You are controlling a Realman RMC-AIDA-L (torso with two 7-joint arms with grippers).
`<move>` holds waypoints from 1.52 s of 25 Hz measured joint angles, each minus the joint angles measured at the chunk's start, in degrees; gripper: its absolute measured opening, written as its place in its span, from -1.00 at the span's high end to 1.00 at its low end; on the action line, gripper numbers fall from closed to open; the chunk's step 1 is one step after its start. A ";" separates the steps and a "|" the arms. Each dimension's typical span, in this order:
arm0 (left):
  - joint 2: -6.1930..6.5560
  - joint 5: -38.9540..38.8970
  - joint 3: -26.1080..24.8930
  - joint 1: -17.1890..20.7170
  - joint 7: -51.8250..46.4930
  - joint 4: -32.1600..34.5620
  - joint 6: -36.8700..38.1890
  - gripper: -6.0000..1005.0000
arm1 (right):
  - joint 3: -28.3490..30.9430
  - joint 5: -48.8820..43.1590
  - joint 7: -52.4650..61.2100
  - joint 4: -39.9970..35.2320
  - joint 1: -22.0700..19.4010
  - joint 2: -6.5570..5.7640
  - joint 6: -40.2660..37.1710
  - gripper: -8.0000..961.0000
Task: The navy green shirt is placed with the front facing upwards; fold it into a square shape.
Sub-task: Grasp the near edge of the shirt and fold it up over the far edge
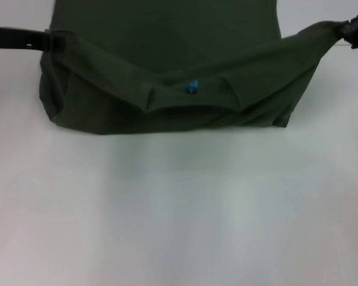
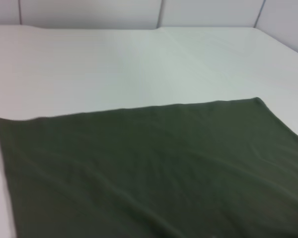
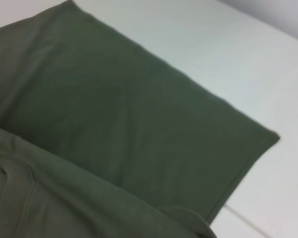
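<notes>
head view shows the shirt on the white tabletop, filling the frame from about 9 o'clock to 3 o'clock, its neck end turned toward us and the small blue-marked label near the centre. our left hand sits at 10 o'clock and our right hand at 2 o'clock, each clamped on a shoulder corner; the right corner is lifted and stretched taut. we judge we are mid-fold, carrying the neck end over the body. the next move calls for both hands travelling together toward 12 o'clock at even height, so the fold line stays straight. the far hem runs off the head view. the front lettering is hidden. both wrist views show only cloth and tabletop, no fingers.
</notes>
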 joint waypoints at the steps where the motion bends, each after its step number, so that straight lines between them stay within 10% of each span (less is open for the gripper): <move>1: -0.11 0.00 0.06 0.00 0.46 -0.39 -1.06 0.91 | -0.03 0.08 -0.16 0.56 0.03 -0.11 0.86 0.90; 18: -4.06 -0.10 0.12 -1.31 9.03 -4.38 -13.29 0.91 | -0.46 5.68 -10.21 11.35 1.75 -0.26 16.36 0.89; 38: -2.31 -0.01 1.46 -4.67 14.37 -12.15 -21.67 0.91 | -0.17 15.41 -21.79 22.71 2.90 -3.51 26.35 0.87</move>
